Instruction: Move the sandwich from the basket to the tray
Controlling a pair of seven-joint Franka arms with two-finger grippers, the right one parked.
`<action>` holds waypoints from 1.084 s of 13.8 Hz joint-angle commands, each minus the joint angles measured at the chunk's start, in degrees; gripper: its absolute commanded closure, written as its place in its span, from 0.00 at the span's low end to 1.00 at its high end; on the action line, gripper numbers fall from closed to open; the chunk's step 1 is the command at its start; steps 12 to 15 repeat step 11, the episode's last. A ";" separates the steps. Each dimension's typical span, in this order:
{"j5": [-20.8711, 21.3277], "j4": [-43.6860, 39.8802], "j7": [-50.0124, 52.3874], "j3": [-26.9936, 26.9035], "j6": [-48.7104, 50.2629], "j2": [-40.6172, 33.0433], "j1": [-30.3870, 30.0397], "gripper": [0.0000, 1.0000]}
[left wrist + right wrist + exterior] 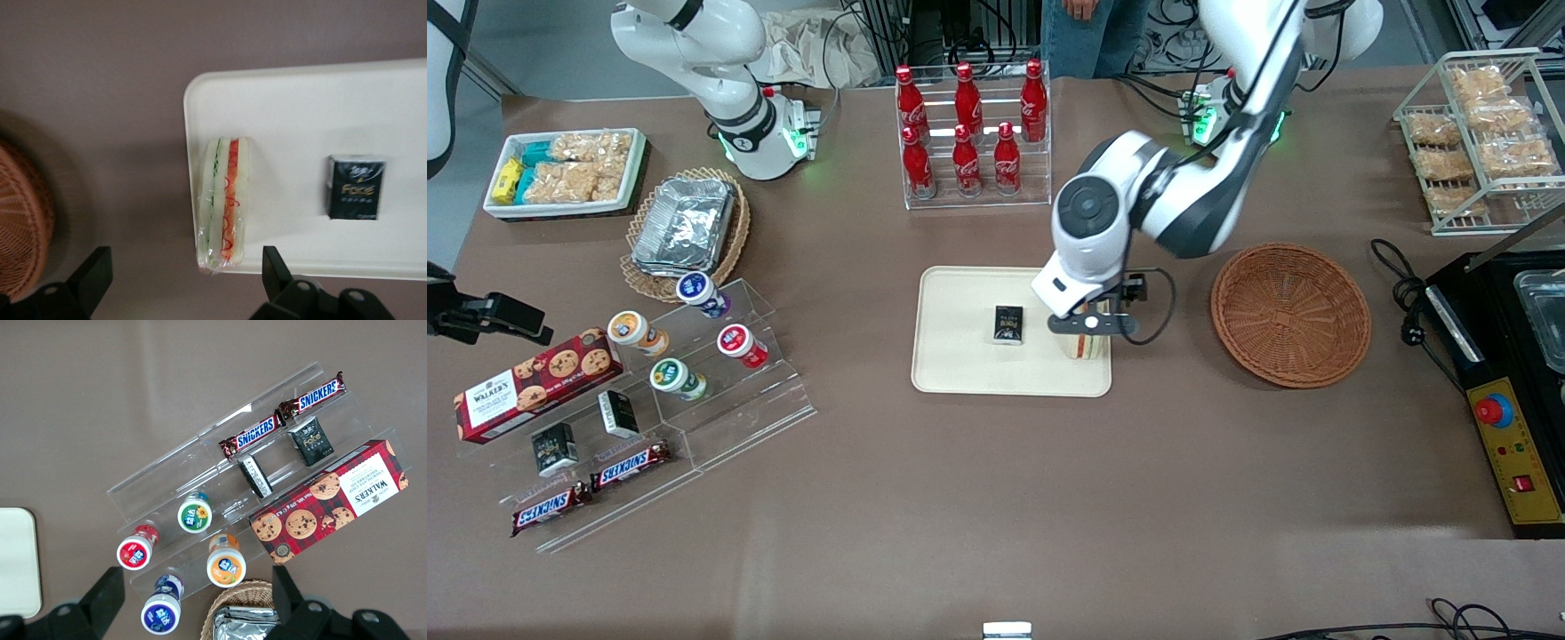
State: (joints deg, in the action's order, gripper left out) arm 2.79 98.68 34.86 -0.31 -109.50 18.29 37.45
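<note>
- My gripper [1092,324] is hovering above the sandwich [224,202], fingers [90,279] spread wide, gripping nothing.
- The sandwich is lying on the tray [960,373] along its edge nearest the basket [1290,315], long axis parallel to that edge.
- A small black box [1008,324] is sitting mid-tray on the brown table [996,498].

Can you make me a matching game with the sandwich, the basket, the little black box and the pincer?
Things:
1. sandwich
2. basket
3. little black box
4. pincer

States:
A. empty, on the table beside the tray
B. open, above the sandwich
C. lying at the tray's edge nearest the basket
D. standing near the middle of the tray

Pairs: 1-C, 2-A, 3-D, 4-B
</note>
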 commanded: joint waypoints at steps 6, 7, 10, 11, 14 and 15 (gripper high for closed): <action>-1.39 -0.42 -10.74 0.22 11.57 -16.25 -12.81 0.00; -1.47 -0.16 -14.78 0.22 13.07 -17.66 -15.71 0.00; -2.00 -0.59 -21.93 0.57 15.72 -19.96 -22.49 0.00; -2.00 -0.59 -22.12 0.57 16.59 -20.13 -23.55 0.00; -2.00 -0.59 -22.12 0.57 16.59 -20.13 -23.55 0.00; -2.00 -0.59 -22.12 0.57 16.59 -20.13 -23.55 0.00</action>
